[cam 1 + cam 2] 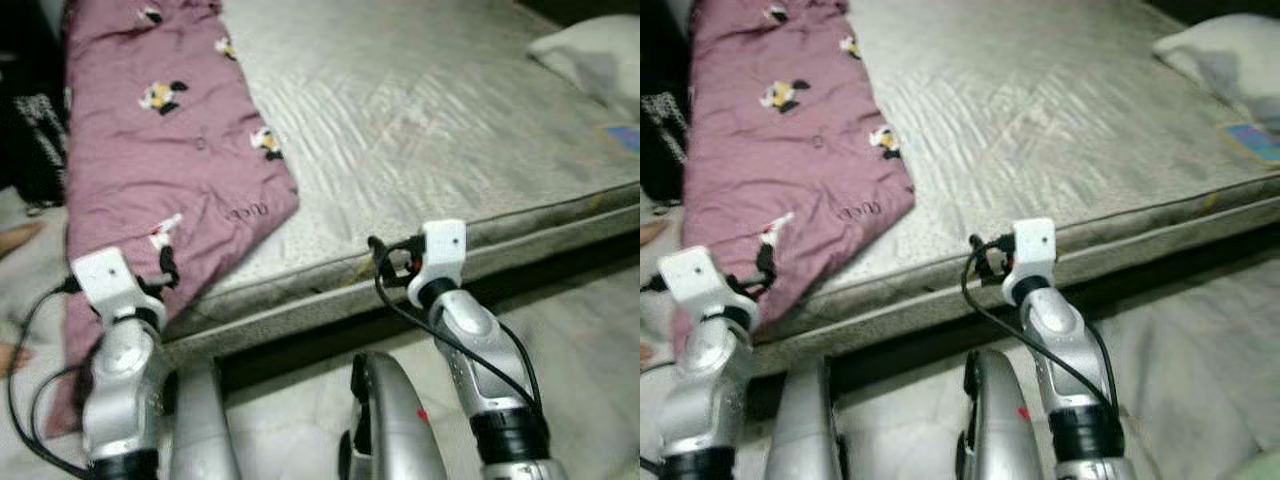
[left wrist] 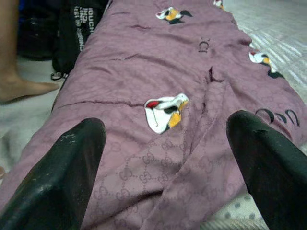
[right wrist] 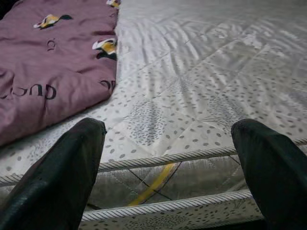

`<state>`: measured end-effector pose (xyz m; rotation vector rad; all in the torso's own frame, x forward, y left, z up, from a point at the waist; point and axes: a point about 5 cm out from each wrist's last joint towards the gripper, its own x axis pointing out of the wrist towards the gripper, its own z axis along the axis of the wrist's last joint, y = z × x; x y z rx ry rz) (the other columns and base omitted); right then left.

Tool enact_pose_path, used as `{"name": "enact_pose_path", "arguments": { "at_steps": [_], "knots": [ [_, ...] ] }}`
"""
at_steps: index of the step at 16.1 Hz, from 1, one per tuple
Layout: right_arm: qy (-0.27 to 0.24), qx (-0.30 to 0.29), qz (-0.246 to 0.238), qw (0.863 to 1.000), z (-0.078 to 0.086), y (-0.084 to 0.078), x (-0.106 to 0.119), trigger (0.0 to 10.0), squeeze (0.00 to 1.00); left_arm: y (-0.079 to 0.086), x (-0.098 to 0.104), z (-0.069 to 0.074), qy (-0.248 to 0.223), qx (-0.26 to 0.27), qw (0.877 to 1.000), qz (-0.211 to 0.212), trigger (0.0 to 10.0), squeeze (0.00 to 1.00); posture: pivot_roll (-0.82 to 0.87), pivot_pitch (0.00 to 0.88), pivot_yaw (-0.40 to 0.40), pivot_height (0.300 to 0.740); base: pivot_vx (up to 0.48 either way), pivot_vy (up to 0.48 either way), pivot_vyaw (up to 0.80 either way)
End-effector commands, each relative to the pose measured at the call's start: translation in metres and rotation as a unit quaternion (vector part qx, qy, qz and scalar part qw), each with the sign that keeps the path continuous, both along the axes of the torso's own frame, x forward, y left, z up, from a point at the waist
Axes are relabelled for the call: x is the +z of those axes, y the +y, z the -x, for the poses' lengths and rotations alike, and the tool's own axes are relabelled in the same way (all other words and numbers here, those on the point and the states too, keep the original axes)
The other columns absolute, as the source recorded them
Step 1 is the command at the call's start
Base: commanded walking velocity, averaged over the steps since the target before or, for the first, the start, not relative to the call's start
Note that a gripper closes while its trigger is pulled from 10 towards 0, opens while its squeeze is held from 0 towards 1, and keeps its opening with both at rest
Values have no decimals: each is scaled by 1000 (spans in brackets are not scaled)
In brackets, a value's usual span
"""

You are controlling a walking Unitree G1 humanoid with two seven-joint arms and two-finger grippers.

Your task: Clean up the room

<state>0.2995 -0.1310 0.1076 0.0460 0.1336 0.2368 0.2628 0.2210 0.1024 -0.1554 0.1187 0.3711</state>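
A mauve blanket with cartoon prints lies along the left side of a grey mattress and hangs over its near edge. My left gripper is open, its fingers spread just above the blanket's hanging part. My right gripper is open too, in front of the mattress's near edge, with nothing between its fingers. The blanket lies off to that gripper's left.
A pillow lies at the mattress's far right, and a blue flat item sits near it. A person's bare foot stands on the floor left of the bed, next to a dark bag. Pale floor runs below the mattress.
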Motion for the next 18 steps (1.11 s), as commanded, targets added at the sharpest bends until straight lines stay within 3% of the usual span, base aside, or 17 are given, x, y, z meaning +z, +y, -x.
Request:
{"name": "enact_pose_path", "arguments": {
  "at_steps": [1,4,7,10,12,15,18],
  "knots": [
    [-7,4,-4,1000,0,1,6,10000,0,5,2,-2,0,13,1000,-5,10000,0,-41,117,-68,535,0,0,0],
    [0,-5,11,1000,5,-11,6,10000,0,22,-1,-7,6,42,999,-5,10000,0,-60,138,-70,535,0,0,0],
    [8,-28,30,999,17,-34,6,10000,0,35,-6,-20,20,48,999,3,10000,0,-110,169,-72,495,0,0,0],
    [16,-37,40,998,23,-44,5,10000,0,36,-13,-33,46,28,999,2,10000,0,-126,170,-71,480,0,0,0],
    [20,-37,45,998,23,-44,4,10000,0,28,-28,-41,102,-16,995,-7,10000,0,-134,168,-75,480,0,0,0],
    [24,-33,49,998,22,-43,5,10000,0,6,-43,-47,142,-94,985,9,10000,0,-137,169,-77,480,0,0,0],
    [24,-33,46,998,18,-41,5,10000,0,-30,-50,-47,171,-233,957,-37,10000,0,-135,169,-73,480,0,0,0]
  ]
}}
